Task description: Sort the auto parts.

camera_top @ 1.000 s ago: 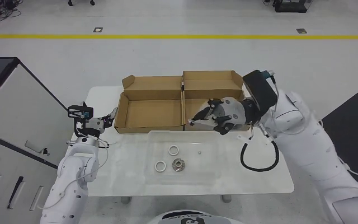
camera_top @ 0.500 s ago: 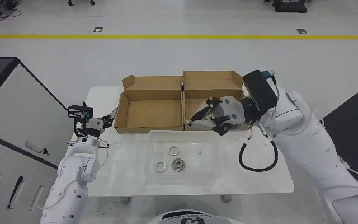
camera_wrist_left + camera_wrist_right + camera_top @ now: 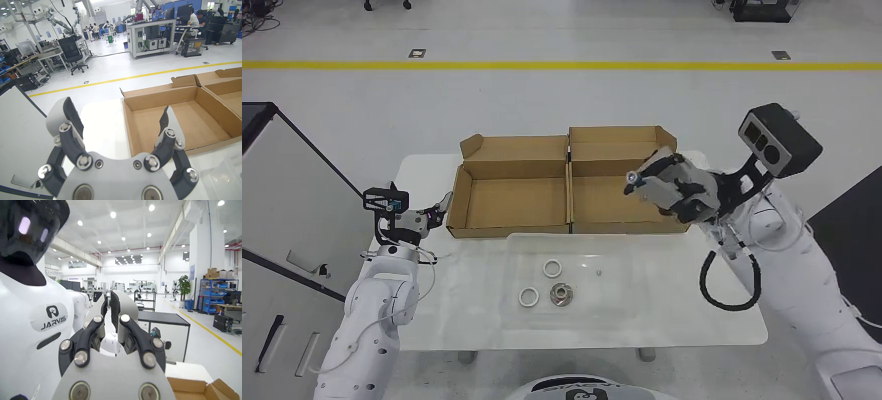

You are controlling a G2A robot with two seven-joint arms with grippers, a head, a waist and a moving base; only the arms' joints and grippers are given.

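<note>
My right gripper (image 3: 633, 181) hangs tilted above the right cardboard box (image 3: 614, 207). In the right wrist view this gripper (image 3: 109, 295) is shut on a small threaded metal part (image 3: 108, 301) pinched between its pads. Two white rings (image 3: 553, 268) (image 3: 529, 296), a metal bearing-like part (image 3: 561, 293) and a tiny part (image 3: 598, 268) lie in a clear tray (image 3: 617, 305) in front of the boxes. The left cardboard box (image 3: 510, 203) (image 3: 181, 123) holds nothing. Beside that box's left wall, my left gripper (image 3: 438, 208) (image 3: 116, 103) stands open with nothing in it.
Both boxes sit side by side at the table's far edge with flaps open. The white table (image 3: 712, 310) has bare surface right of the tray. A light grey angled panel (image 3: 302, 165) stands left of the table near the left arm.
The right arm has risen and swung right from high over the right box, turning its wrist upward with the small part still held. The left arm has not moved.
</note>
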